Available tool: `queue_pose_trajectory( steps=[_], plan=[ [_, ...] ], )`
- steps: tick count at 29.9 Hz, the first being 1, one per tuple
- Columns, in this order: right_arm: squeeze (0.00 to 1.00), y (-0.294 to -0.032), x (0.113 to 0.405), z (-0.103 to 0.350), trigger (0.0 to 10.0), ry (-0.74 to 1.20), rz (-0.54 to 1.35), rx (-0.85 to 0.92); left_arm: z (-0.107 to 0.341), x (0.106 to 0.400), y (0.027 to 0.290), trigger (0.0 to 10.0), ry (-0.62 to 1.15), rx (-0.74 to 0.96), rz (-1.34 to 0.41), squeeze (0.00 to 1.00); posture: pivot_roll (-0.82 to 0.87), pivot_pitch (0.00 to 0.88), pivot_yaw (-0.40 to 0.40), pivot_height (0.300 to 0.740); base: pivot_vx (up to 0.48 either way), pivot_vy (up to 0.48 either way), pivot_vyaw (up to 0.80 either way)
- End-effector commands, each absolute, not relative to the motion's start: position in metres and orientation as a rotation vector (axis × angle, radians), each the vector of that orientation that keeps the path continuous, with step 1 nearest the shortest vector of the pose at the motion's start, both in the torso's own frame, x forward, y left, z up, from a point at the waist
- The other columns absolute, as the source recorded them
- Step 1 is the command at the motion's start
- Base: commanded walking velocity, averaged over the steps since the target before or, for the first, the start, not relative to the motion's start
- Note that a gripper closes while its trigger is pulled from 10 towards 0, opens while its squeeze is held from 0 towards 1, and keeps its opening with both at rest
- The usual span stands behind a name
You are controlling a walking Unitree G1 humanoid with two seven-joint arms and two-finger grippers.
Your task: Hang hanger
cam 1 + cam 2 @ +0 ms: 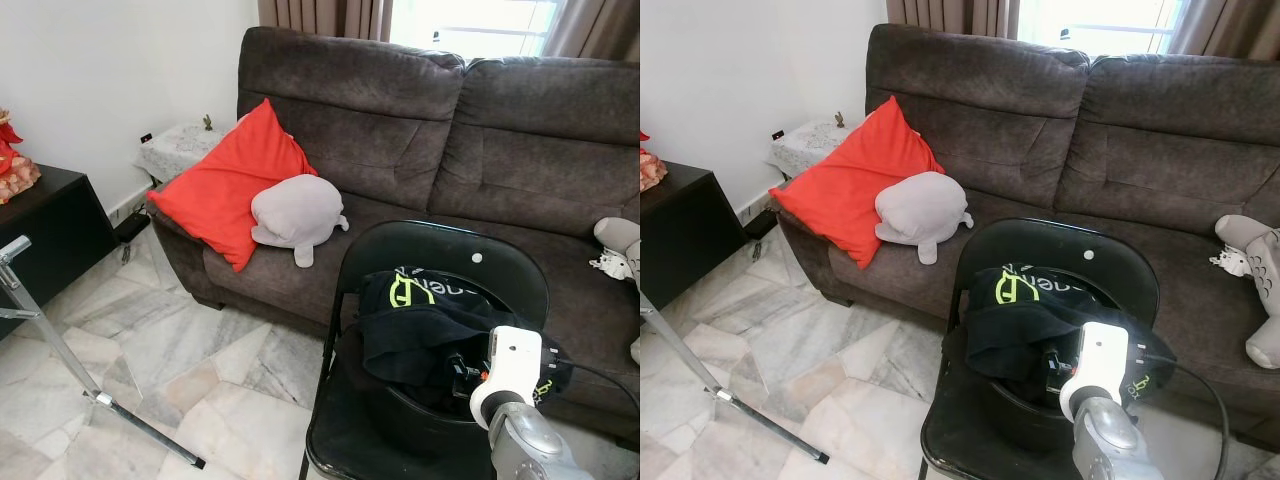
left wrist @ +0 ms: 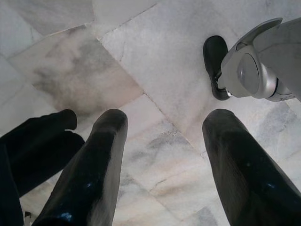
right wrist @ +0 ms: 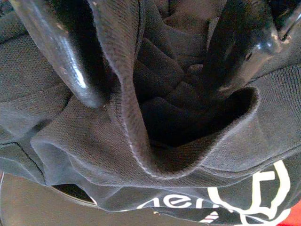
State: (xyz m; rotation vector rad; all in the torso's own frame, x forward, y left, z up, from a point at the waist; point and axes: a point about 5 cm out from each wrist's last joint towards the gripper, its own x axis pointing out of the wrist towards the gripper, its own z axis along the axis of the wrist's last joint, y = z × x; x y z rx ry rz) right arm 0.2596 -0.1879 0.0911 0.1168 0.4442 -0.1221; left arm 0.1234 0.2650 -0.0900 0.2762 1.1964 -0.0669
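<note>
Right pincer (image 3: 155, 89) is down in the black shirt (image 1: 420, 320) heaped on the black chair (image 1: 440, 250), fingers spread around a fold of collar, no hanger visible, so this looks like the pickup step, next needing a firm close, while the left pincer (image 2: 160, 155) hangs spread over the floor (image 2: 155, 70).

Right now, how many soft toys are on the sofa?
2: a grey plush toy leaning against the red cushion at the sofa's left end, and another grey plush at the right end. More could be hidden behind the chair.
</note>
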Motion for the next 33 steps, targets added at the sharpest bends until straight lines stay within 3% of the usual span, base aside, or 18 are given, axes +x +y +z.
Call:
queue_pose_trajectory(
  steps=[1, 2, 33],
  plan=[
    [0.0, -0.185, 0.261, 0.092, 7.3, 0.443, -0.115, 0.128, -0.089, 0.122, 0.269, 10.0, 1.211, 0.288, -0.063, 0.0, 0.02, 0.0, 0.037, 0.74, 0.0, 0.0, 0.0],
    [0.0, -0.185, 0.262, 0.093, 0.0, 0.43, -0.119, 0.135, -0.089, 0.122, 0.269, 10.0, 1.213, 0.29, -0.065, 0.0, 0.02, 0.0, 0.037, 0.74, 0.0, 0.0, 0.0],
    [0.0, -0.183, 0.259, 0.085, 0.0, 0.477, -0.143, 0.133, -0.09, 0.12, 0.269, 10.0, 1.246, 0.281, -0.115, 0.0, 0.02, 0.0, 0.048, 0.74, 0.0, 0.0, 0.0]
  ],
)
